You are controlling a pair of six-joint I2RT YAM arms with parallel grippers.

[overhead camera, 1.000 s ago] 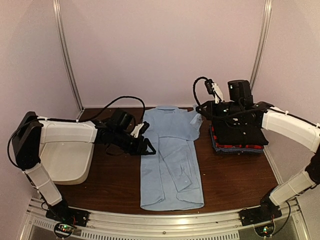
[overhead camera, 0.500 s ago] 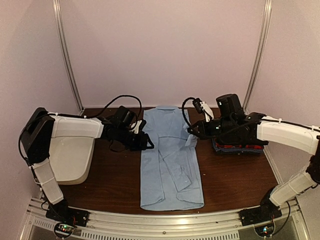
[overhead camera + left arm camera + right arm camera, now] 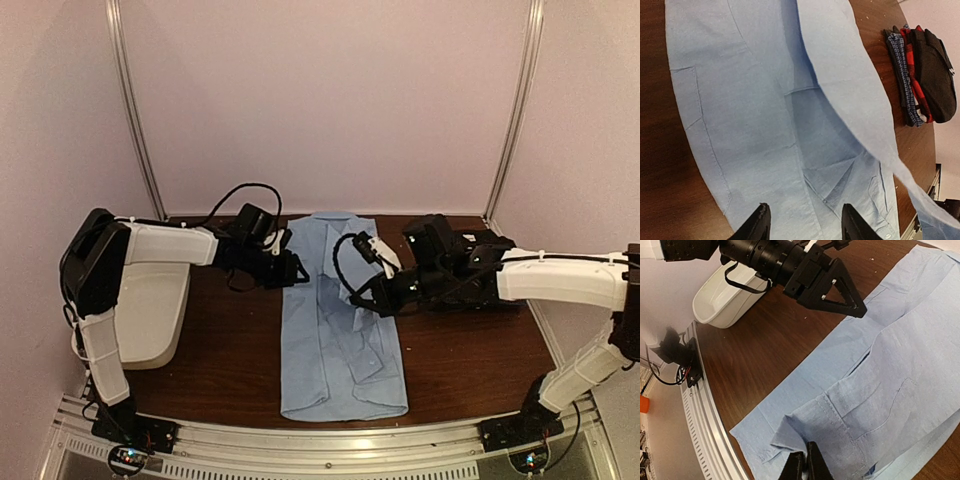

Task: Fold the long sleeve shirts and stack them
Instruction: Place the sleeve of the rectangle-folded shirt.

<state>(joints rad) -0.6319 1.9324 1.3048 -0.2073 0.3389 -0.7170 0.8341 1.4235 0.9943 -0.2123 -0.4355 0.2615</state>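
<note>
Side fold: right gripper [image 3: 806,466] pinches lifted edge of light blue shirt [image 3: 340,362]; left gripper [image 3: 804,222] part-open, empty. Next: lay inward, release.

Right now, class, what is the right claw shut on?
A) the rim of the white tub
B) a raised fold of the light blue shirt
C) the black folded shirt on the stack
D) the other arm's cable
B: in the right wrist view the right claw is pinched shut on a lifted fold of the light blue shirt.
</note>
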